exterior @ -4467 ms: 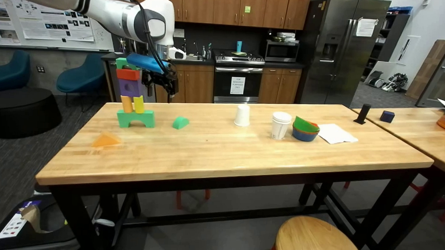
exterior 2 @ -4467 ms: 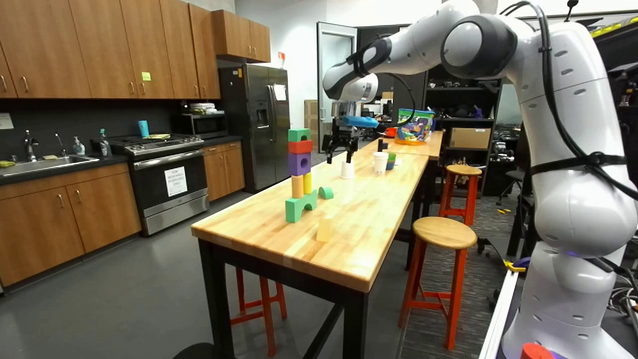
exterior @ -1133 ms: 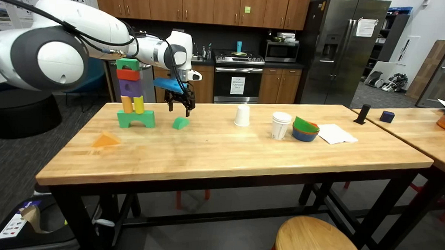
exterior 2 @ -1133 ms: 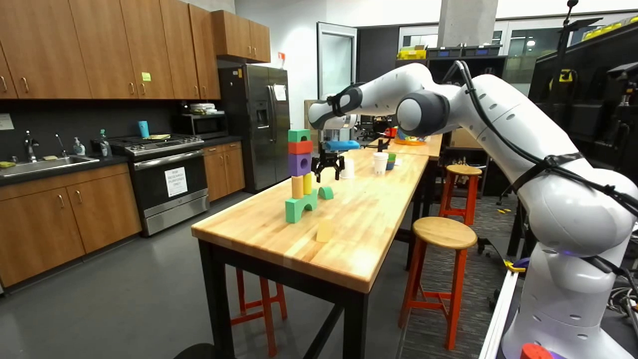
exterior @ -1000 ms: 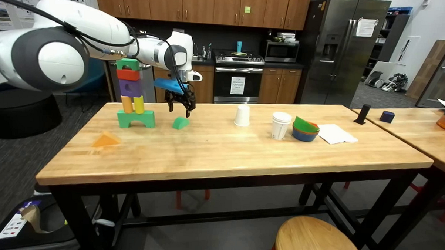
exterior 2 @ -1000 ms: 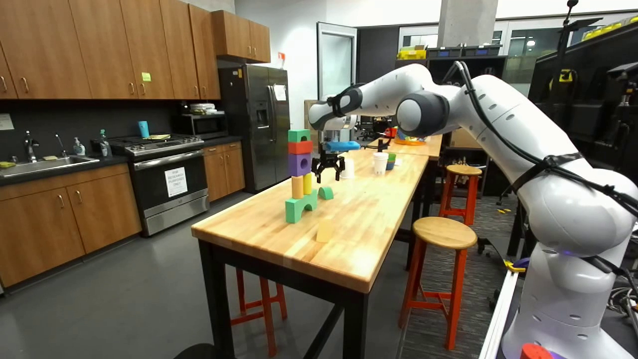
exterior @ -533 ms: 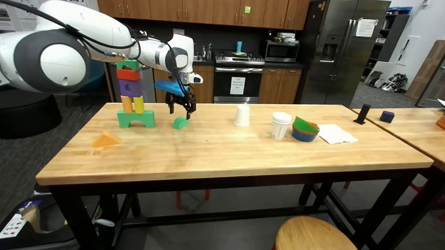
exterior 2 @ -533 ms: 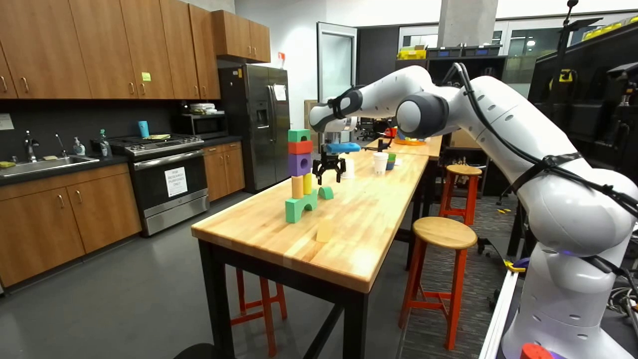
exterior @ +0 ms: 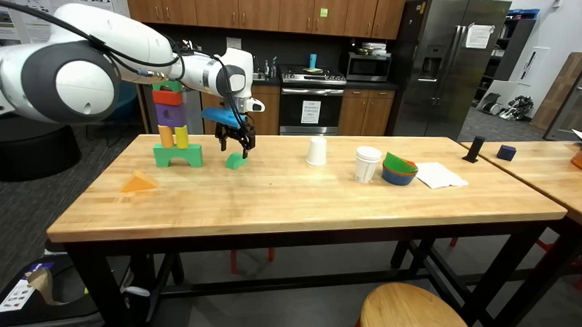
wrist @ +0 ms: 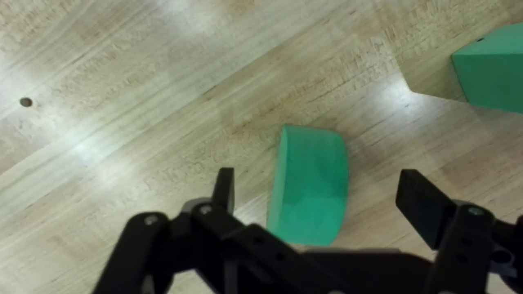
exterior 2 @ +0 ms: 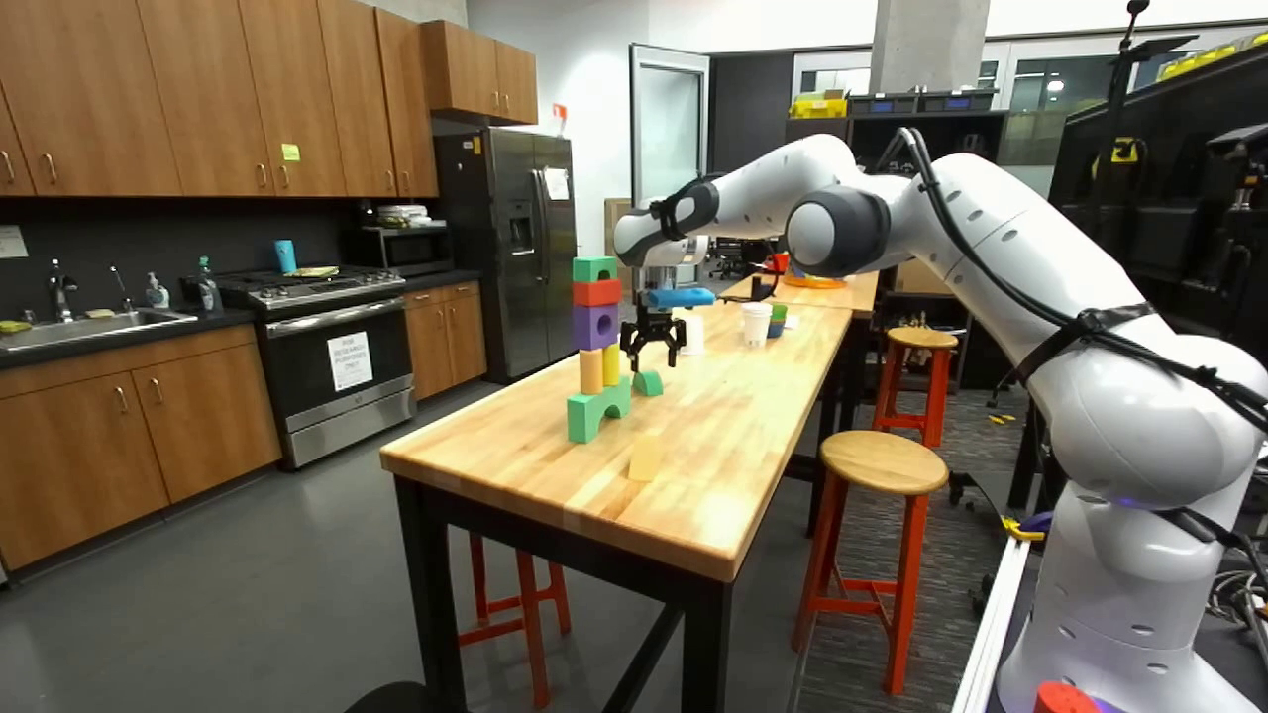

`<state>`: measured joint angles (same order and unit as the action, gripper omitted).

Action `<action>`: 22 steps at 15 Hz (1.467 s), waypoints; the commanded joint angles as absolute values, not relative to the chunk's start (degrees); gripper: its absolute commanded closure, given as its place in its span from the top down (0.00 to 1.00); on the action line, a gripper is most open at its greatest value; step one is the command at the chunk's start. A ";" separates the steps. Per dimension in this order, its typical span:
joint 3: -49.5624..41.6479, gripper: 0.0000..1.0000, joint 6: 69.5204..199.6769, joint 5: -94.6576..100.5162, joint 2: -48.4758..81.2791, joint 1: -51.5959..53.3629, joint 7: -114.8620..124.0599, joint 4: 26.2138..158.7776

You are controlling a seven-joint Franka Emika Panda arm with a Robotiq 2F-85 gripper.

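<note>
My gripper is open and empty, pointing down a little above a green half-round block on the table. In the wrist view the half-round block lies between the two fingers, touching neither; its near end is close to the gripper's body. Beside it stands a tower: a green arch base, an orange pillar and a yellow pillar, a purple block with a hole, a red block and a small green arch on top. The arm partly hides that top arch in an exterior view.
An orange triangular block lies near the tower on the wooden table. Farther along are an upturned white cup, stacked white cups, nested coloured bowls and white paper. A stool stands beside the table.
My gripper has come down from higher up and farther away to just above the green half-round block. Over the last second it has lowered slightly, staying open. The blocks have not moved.
</note>
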<state>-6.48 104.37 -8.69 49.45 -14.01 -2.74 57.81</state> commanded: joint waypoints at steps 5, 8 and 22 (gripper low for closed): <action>-5.86 1.00 102.44 -11.00 50.93 -14.91 -2.17 55.93; -5.86 1.00 102.20 -11.59 51.02 -14.96 -2.40 55.91; -6.02 0.15 103.30 -11.41 49.63 -15.19 -3.01 57.31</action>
<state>-6.40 103.80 -10.51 50.29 -14.53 -2.78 57.20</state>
